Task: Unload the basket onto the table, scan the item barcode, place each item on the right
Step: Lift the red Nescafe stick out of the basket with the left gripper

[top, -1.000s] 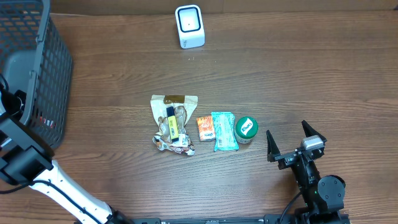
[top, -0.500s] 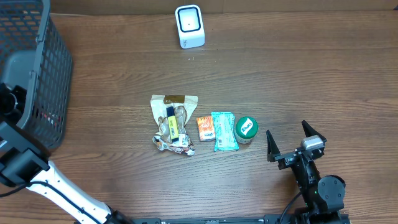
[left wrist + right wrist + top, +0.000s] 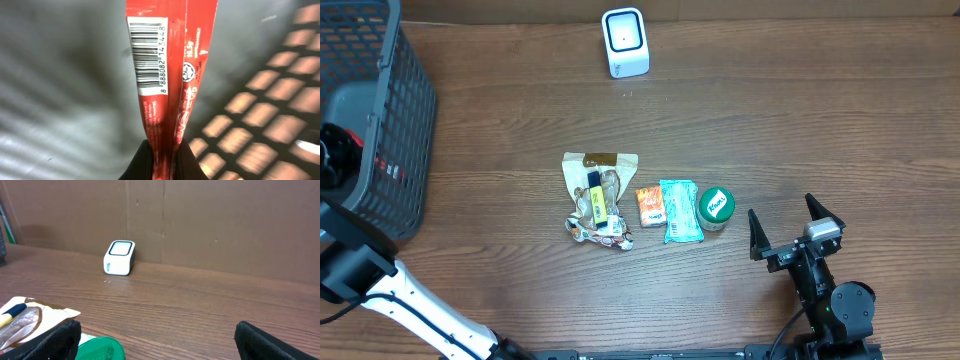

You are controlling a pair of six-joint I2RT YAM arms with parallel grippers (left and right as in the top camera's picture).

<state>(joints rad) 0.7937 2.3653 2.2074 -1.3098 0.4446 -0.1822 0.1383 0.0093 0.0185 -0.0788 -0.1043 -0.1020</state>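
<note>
Pick-up step: red packet clamped in left tool, basket at 9 o'clock. Right tool apart. Next: present barcode to scanner at 12.

I find the overhead camera looking straight down on the table. It is far enough off to take in the basket at the left edge, the scanner at the far side and the right arm at the near edge.

The right wrist camera sits some way above the tabletop. It faces across towards the scanner and a cardboard wall, with its own fingers in the bottom corners. With the overhead view it shares the scanner, green lid and brown packet.

The left wrist camera looks very close on a red wrapper, basket mesh behind. It shares only the basket and the red wrapper with the overhead view.
</note>
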